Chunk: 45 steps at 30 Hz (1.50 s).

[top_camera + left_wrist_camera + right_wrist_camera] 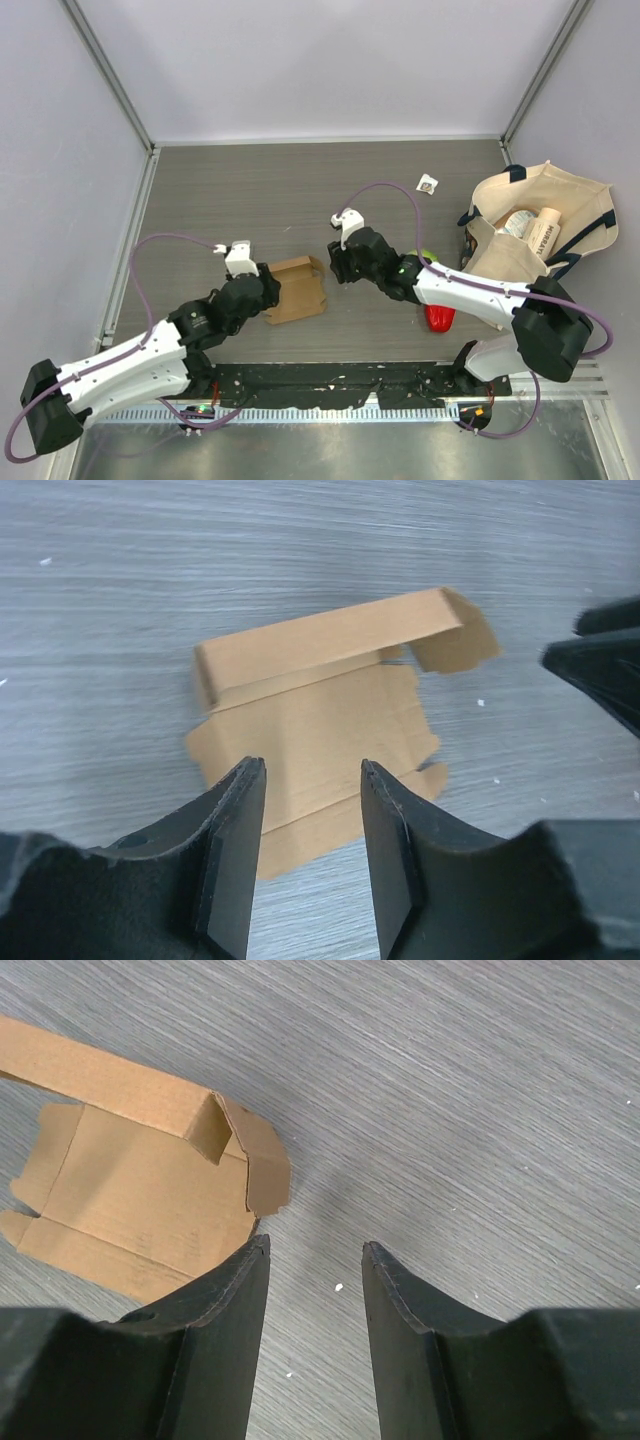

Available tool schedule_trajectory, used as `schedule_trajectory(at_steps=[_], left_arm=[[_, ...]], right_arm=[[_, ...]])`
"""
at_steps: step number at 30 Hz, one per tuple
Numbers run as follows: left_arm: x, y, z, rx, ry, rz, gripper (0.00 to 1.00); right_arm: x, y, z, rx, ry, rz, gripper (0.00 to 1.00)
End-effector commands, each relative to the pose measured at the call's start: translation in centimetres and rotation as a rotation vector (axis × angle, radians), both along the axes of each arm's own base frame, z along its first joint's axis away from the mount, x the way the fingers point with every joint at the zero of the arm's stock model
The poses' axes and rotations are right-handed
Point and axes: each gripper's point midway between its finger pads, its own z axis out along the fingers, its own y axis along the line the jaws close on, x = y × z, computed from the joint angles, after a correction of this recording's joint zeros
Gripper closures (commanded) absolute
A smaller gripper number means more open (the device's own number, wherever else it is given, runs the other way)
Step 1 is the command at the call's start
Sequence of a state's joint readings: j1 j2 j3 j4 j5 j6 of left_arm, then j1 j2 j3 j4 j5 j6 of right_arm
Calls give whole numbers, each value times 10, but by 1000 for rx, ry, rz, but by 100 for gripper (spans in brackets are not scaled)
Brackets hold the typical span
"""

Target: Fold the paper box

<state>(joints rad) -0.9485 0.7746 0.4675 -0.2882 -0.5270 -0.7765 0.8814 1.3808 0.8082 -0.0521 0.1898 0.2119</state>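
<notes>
The paper box (297,289) lies on the grey table as a brown cardboard sheet, partly folded, with one long side wall standing and small end flaps bent up. In the left wrist view the paper box (320,710) sits just past my left gripper (312,770), which is open with only table and the sheet's near edge showing between its fingers. My left gripper (270,288) is at the box's left edge. My right gripper (338,268) hovers at its right edge. In the right wrist view the right gripper (315,1248) is open over bare table, the paper box (140,1190) to its left.
A cream tote bag (497,188) with dark handles and bottles inside stands at the right. A red object (439,318) and a green one (428,256) lie by the right arm. A small wrapper (428,184) lies farther back. Metal frame posts border the table.
</notes>
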Motion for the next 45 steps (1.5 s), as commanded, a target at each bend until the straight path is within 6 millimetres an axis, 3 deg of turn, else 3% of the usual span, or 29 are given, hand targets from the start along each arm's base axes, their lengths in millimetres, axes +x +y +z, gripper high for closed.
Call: schedule_trajectory(at_steps=[1, 3, 7, 13, 26, 36, 45], left_arm=[[-6, 50, -13, 103, 55, 208, 51], [-2, 57, -16, 126, 27, 238, 49], [17, 51, -12, 142, -74, 245, 49], [36, 31, -12, 202, -147, 183, 61], [55, 27, -27, 293, -165, 233, 63], [68, 24, -35, 348, -198, 263, 83], [72, 17, -36, 367, -213, 225, 97]], right_arm=[[3, 13, 13, 75, -27, 49, 52], [4, 15, 11, 78, -20, 48, 53], [2, 17, 7, 82, -1, 55, 53], [-6, 17, 5, 126, 18, 57, 53], [-6, 24, 4, 155, 38, 54, 53], [28, 9, -28, -28, 30, -90, 54], [21, -6, -37, -33, 63, -85, 57]])
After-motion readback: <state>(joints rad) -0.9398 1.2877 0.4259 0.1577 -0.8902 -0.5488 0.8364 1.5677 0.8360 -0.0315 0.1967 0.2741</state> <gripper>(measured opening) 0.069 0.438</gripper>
